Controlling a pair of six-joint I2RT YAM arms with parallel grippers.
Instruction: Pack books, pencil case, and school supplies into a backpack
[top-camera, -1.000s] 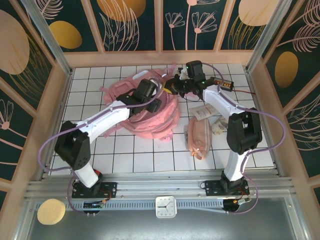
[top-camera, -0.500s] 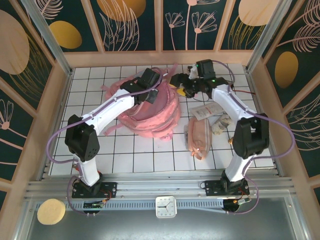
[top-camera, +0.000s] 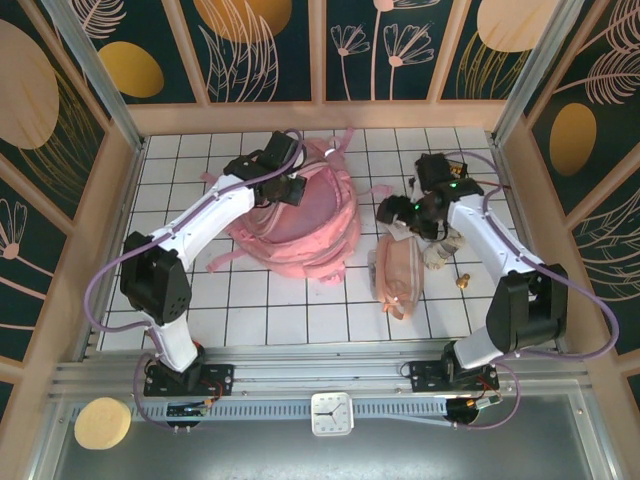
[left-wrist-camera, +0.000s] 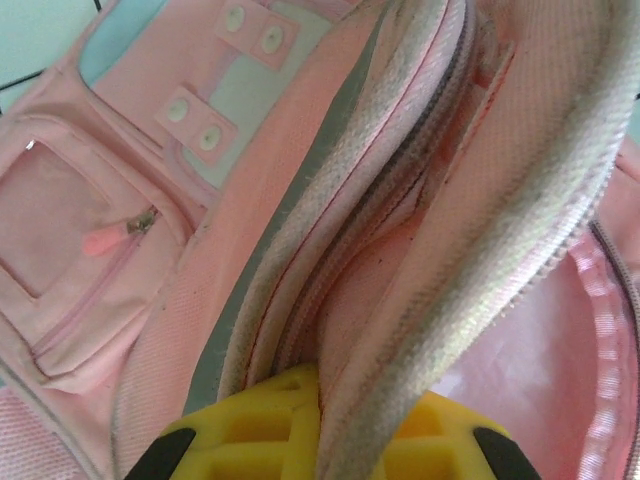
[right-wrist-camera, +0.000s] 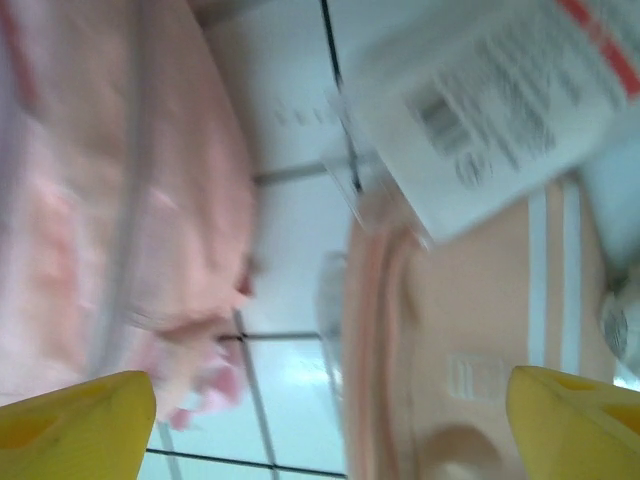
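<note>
Left gripper (top-camera: 283, 186) pinches the backpack (top-camera: 300, 230) by its opened rim; right gripper (top-camera: 396, 212), spread, hovers over unpacked pencil case (top-camera: 397, 272) and supplies packet (right-wrist-camera: 500, 120).

blurred | gripper (right-wrist-camera: 325, 425) fingers spread wide above white tiled table (right-wrist-camera: 290, 215) | pink backpack (right-wrist-camera: 100, 200) at left | printed packet (right-wrist-camera: 500, 120) upper right | pencil case (right-wrist-camera: 480, 300) just below packet

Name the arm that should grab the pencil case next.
Right. The right gripper hangs open just above the far end of the pencil case, with nothing in its jaws. The left gripper is shut on the opening rim of the backpack, so it is occupied.
</note>
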